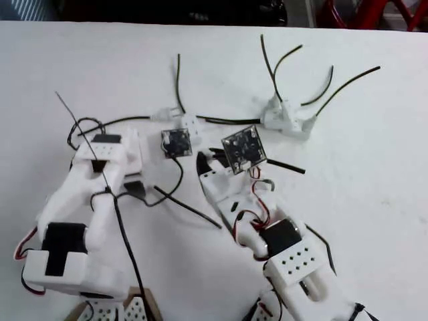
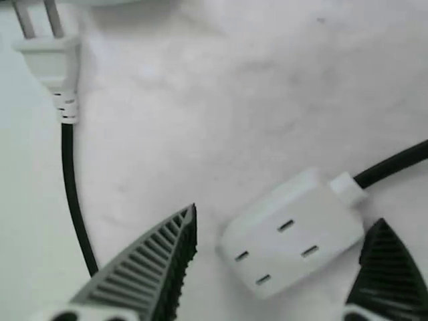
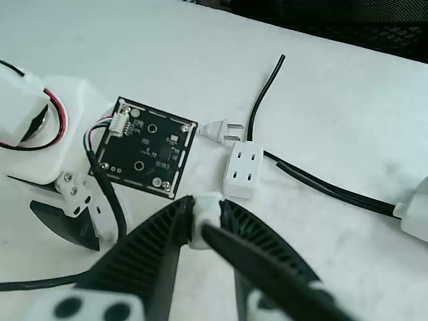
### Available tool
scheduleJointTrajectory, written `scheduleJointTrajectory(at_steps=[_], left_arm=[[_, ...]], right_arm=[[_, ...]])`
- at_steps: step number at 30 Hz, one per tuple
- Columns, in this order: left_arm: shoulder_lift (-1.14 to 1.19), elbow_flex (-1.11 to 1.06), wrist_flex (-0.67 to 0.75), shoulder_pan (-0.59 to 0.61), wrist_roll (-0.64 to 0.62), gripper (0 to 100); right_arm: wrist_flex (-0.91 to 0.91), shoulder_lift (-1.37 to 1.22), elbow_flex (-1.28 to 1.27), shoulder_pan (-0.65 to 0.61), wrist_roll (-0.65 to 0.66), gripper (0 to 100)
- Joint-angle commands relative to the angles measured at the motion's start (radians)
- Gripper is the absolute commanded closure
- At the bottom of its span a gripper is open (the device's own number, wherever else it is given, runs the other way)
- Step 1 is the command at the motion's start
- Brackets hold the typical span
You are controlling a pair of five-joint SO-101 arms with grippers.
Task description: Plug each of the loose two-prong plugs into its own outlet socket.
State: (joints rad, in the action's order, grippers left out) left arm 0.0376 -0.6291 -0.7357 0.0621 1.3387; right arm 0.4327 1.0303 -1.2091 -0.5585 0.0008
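- Table (image 1: 374,200): white surface that carries all the parts.
- Outlet (image 1: 190,122) (image 2: 291,241) (image 3: 242,170): small white block lying near the middle of the table. Two pairs of slots face up, and all four are empty. A black cord leaves one end and runs toward the far edge of the table.
- Loose plug (image 1: 164,115) (image 2: 47,57) (image 3: 217,128): white, two-prong, flat on the table just beside the outlet and not inserted. Its black cord trails away past the left arm.
- Left gripper (image 2: 285,219): fingers apart, one on either side of another white outlet block. A gap shows between the ribbed finger (image 2: 167,257) and the block. Whether the other finger touches it cannot be told.
- Right gripper (image 1: 202,162) (image 3: 204,224): fingers clamped on the held plug.
- Held plug (image 3: 206,202): white, gripped at the fingertips, near the outlet but apart from it. Its black cord runs back along the fingers, and the prongs cannot be made out.
- Cluster (image 1: 284,119): further white outlets joined together, well apart from the middle outlet and beyond the right arm. Several black cords fan out from it.
- Board (image 1: 176,142) (image 3: 147,147): dark square circuit board on the left wrist, just beside the outlet in the high view.
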Motion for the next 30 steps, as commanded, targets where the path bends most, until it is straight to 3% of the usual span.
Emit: scheduleJointTrajectory(at_steps=[1, 9, 14, 22, 24, 28, 30], left_arm=[[-0.005, -0.002, 0.020, -0.007, 0.037, 71], [-0.012, -0.002, 0.012, -0.018, 0.009, 93], [-0.013, 0.015, -0.025, -0.074, -0.288, 96], [-0.005, 0.161, -0.222, -0.171, -0.713, 95], [-0.005, 0.184, -0.253, -0.180, -0.799, 91], [-0.005, 0.209, -0.325, -0.174, -0.953, 68], [-0.013, 0.209, -0.345, -0.160, -0.997, 61]], right_arm=[[-0.022, 0.007, 0.009, 0.008, -0.002, 98.1], [-0.021, 0.007, 0.009, 0.008, -0.002, 98.1], [-0.021, 0.007, 0.009, 0.008, -0.002, 98.1], [-0.019, 0.007, 0.009, 0.008, -0.002, 98.1], [-0.019, 0.007, 0.009, 0.008, -0.002, 98.1], [-0.019, 0.007, 0.009, 0.008, -0.002, 98.1], [-0.019, 0.007, 0.009, 0.008, -0.002, 98.1]])
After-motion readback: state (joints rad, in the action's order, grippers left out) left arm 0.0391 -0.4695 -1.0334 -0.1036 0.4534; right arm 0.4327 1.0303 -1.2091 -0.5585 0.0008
